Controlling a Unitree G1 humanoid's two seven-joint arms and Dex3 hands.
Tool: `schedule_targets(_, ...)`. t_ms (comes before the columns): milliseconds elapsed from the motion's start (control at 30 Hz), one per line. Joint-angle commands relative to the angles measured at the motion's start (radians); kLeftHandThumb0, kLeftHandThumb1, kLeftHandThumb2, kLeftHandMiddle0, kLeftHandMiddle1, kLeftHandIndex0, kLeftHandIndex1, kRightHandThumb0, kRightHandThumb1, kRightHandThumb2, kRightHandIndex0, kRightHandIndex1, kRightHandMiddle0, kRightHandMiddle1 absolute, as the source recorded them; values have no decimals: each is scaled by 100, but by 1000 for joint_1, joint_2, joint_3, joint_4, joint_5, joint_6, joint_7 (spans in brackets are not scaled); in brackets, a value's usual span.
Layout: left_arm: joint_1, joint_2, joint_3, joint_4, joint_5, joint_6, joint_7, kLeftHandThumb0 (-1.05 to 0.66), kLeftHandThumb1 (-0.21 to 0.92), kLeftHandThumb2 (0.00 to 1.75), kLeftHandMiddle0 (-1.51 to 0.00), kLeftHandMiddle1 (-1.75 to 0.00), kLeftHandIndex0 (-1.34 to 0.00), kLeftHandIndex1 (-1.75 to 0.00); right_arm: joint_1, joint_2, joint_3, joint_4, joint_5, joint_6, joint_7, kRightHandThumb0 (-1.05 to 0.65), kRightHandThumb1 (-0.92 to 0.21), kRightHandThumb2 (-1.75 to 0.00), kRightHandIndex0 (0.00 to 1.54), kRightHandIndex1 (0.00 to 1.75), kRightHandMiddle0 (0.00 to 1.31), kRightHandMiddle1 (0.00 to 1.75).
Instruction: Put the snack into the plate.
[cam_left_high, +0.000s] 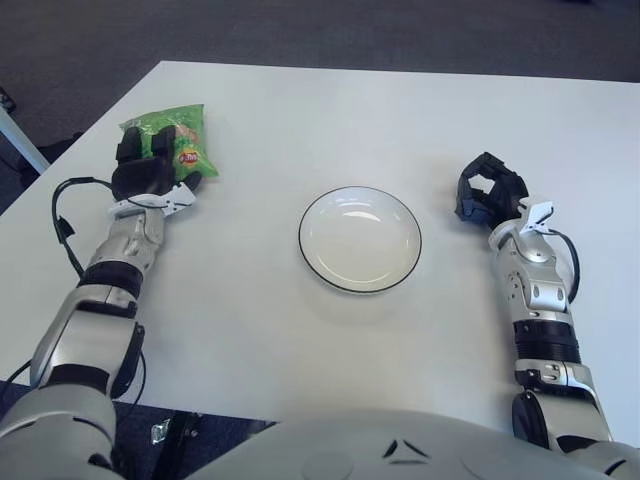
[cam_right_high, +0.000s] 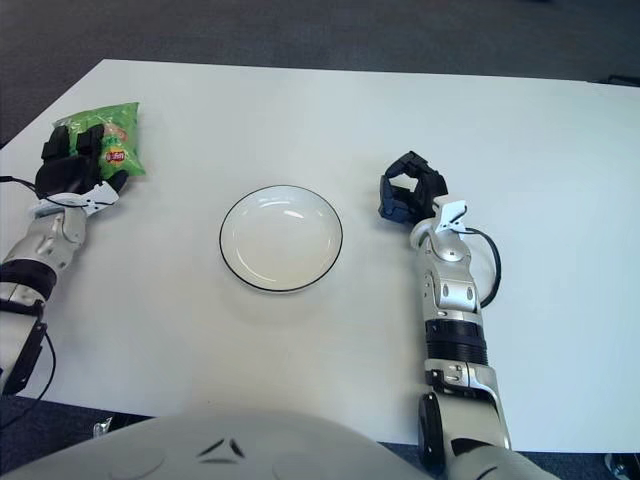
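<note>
A green snack bag (cam_left_high: 180, 133) lies at the far left of the white table (cam_left_high: 300, 120). My left hand (cam_left_high: 148, 170) is on the bag's near end, its black fingers (cam_left_high: 140, 148) over the bag and the thumb at the lower right corner, gripping it. A white plate with a dark rim (cam_left_high: 360, 238) sits empty in the middle of the table, to the right of the bag. My right hand (cam_left_high: 488, 192) shows to the right of the plate, fingers curled and holding nothing. The bag (cam_right_high: 118, 135) and plate (cam_right_high: 281, 238) also show in the right eye view.
The table's left edge (cam_left_high: 80, 150) runs close beside the bag and my left arm. Dark carpet lies beyond the far edge. A black cable (cam_left_high: 62, 225) loops beside my left forearm.
</note>
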Motion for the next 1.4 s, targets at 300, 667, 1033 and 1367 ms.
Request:
schedule_targets(300, -26, 8, -66, 87, -31, -150, -2, -100, 92, 103, -2, -6, 0, -31, 53, 10, 1, 42, 3, 44, 6, -46, -40, -122, 129, 175, 55, 175)
schedule_targets(667, -35, 4, -77, 105, -70, -173, -39, -102, 92, 104, -5, -9, 0, -45, 53, 8, 2, 38, 10, 52, 8, -46, -39, -123, 129, 175, 55, 175)
schedule_targets(1033, -35, 0, -80, 108, -96, -173, -52, -101, 92, 100, -7, -12, 0, -55, 54, 5, 3, 39, 13, 48, 12, -46, -39, -123, 129, 175, 56, 175)
schedule_targets(1367, -34, -1, -86, 116, -106, -191, -42, -95, 92, 96, -12, -18, 0, -69, 54, 4, 5, 36, 11, 52, 9, -46, -39, -123, 129, 175, 55, 175)
